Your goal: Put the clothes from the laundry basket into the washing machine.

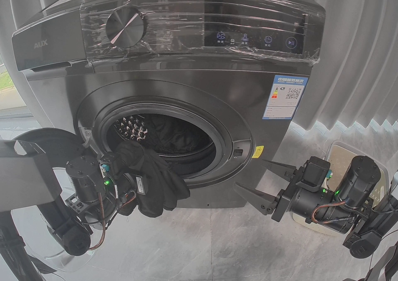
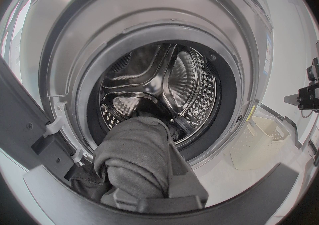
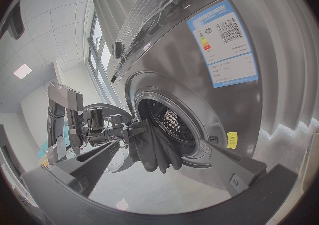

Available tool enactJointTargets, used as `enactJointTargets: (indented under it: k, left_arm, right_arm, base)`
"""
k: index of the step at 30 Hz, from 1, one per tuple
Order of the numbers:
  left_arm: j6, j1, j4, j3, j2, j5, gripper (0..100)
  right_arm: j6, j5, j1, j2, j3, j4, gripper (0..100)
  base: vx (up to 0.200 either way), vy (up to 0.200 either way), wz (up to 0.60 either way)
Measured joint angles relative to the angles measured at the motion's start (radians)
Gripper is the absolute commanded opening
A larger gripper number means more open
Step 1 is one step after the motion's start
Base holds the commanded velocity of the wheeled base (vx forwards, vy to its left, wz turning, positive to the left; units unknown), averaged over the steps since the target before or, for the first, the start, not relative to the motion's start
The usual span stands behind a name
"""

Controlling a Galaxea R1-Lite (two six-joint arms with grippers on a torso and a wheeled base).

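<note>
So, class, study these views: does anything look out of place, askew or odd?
One thing: the dark garment, gripped by the left gripper, hangs mostly outside the washing machine, drooping below its door opening rather than lying in the drum. The protective film on the control panel is also crinkled.

washing machine (image 1: pixel 257 87): dark metallic grey
garment (image 1: pixel 159 186): black
drum (image 2: pixel 186 79): shiny silver, dotted with holes
laundry basket (image 2: pixel 256 142): cream, perforated grid
label (image 1: pixel 285 97): blue and white
sticker (image 1: pixel 258 152): yellow
</note>
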Motion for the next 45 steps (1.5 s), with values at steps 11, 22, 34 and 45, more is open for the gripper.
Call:
enactJointTargets:
  k: [11, 22, 34, 45]
  left_arm:
    - [0.0, -0.005, 0.0, -0.001, 0.0, 0.0, 0]
    - [-0.001, -0.009, 0.0, 0.002, 0.001, -0.001, 0]
    - [-0.003, -0.019, 0.0, 0.01, 0.005, -0.001, 0]
    - [-0.003, -0.029, 0.0, 0.013, 0.016, 0.0, 0]
  right_arm:
    - [0.0, -0.001, 0.0, 0.001, 0.02, 0.0, 100]
    - [-0.01, -0.003, -0.008, 0.02, 0.144, 0.001, 100]
    - [-0.011, -0.003, -0.009, 0.031, 0.17, 0.001, 100]
    - [-0.011, -0.003, -0.01, 0.032, 0.166, 0.001, 100]
  base:
    - [0.0, 0.0, 0.0]
    - [0.0, 0.0, 0.0]
    - [0.0, 0.05, 0.0]
    - [0.0, 0.055, 0.0]
